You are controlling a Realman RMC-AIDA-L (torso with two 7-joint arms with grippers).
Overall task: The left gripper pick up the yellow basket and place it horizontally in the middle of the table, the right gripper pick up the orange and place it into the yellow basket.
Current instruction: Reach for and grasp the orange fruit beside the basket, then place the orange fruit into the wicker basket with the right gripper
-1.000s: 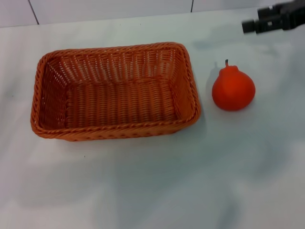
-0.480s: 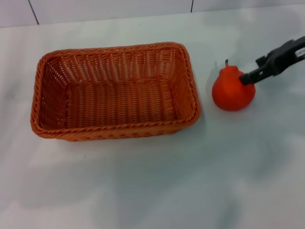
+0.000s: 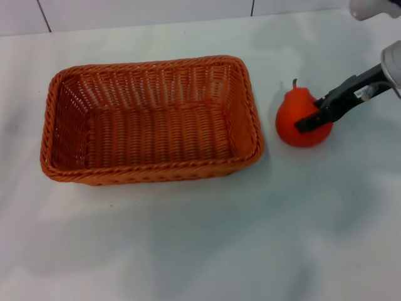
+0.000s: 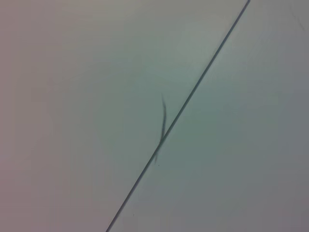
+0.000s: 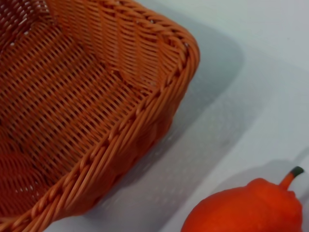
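Note:
The basket [image 3: 150,170], an orange-brown woven wicker rectangle, lies lengthwise left to right on the white table [image 3: 200,238], a little left of centre, and is empty. The orange [image 3: 289,120], with a bumpy neck and a dark stem, stands on the table just right of the basket. My right gripper [image 3: 308,122] reaches in from the right and lies against the orange's right front side. The right wrist view shows a basket corner [image 5: 145,106] and the orange [image 5: 246,212] close below. The left gripper is out of view.
A white wall with dark tile seams [image 3: 252,7] runs behind the table. The left wrist view shows only a pale plain surface crossed by a thin dark line [image 4: 193,92].
My right gripper has come down from the back right corner onto the orange's right side. The orange has shifted slightly left. The basket has not moved.

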